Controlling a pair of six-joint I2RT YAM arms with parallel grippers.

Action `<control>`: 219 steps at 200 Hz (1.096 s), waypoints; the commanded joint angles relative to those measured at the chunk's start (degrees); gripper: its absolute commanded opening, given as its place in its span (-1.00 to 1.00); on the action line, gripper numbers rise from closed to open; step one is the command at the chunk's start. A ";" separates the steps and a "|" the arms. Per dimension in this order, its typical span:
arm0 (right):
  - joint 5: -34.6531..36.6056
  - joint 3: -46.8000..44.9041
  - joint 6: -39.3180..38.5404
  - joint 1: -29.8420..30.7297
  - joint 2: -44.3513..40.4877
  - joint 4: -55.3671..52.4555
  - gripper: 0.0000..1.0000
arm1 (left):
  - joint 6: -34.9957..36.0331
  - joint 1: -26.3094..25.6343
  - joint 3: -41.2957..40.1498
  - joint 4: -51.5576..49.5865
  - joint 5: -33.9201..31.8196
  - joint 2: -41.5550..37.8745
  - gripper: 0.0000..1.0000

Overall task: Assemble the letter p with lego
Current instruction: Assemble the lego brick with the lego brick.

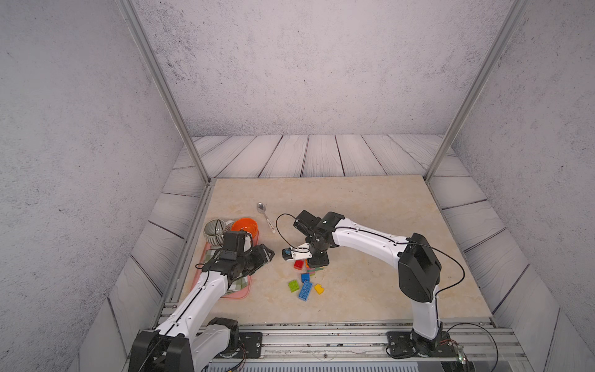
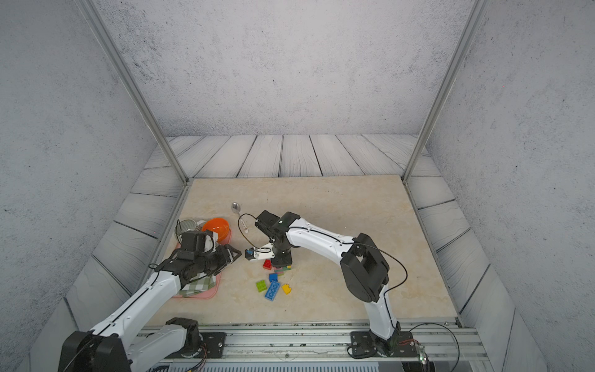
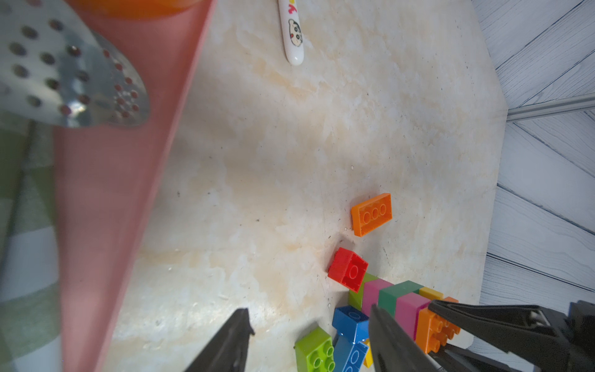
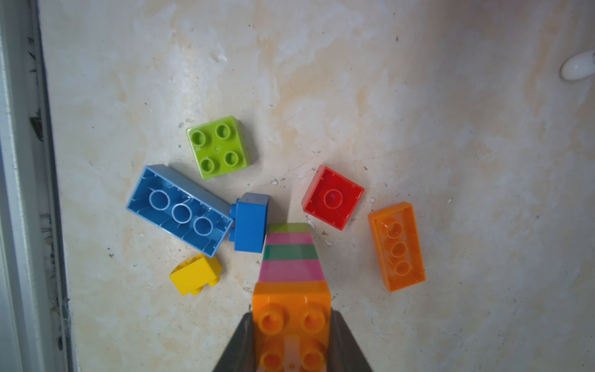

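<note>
While the left gripper (image 3: 309, 315) hung half-open, empty, the right gripper (image 4: 291, 319) clamped the orange-topped pink-and-green plastic brick column (image 4: 289, 254), seemingly steadying it.

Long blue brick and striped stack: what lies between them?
A small blue brick, touching the long blue brick, by the striped stack: right wrist view.

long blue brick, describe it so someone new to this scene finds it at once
On the tabletop, find the loose lego between the left arm and the right arm. The long blue brick lies between a lime brick and a yellow brick. Unlike the short blue brick at its end, it lies upside down, three rings showing.
</note>
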 commanded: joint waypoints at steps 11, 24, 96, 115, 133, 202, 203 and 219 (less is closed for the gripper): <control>1.74 -5.92 3.15 0.94 6.20 -4.62 -1.00 | 0.57 0.54 -0.11 -0.95 -0.21 -1.25 0.26; 2.32 -4.91 3.64 0.94 4.33 -5.34 -1.00 | 0.53 0.53 -0.15 -1.01 -0.22 -1.33 0.26; 1.76 1.43 4.44 0.94 0.40 -9.26 -1.00 | 0.30 0.57 -0.06 -0.99 0.04 -1.82 0.26; 1.64 1.40 4.81 0.98 0.11 -8.99 -1.00 | 0.35 0.57 -0.12 -1.05 0.23 -1.89 0.26; 0.98 0.57 4.83 0.96 -0.19 -8.41 -0.92 | 0.35 0.57 -0.15 -1.10 0.32 -1.97 0.26; 1.68 -1.03 5.49 0.97 -0.52 -6.81 -0.37 | 0.41 0.51 -0.33 -1.14 0.14 -2.14 0.26; 1.68 -0.98 5.49 1.00 -0.54 -6.79 -0.36 | 0.38 0.54 -0.31 -1.16 0.14 -2.13 0.26; 1.77 -0.77 5.58 1.02 -0.87 -6.83 -0.28 | 0.38 0.57 -0.37 -1.18 0.10 -2.12 0.26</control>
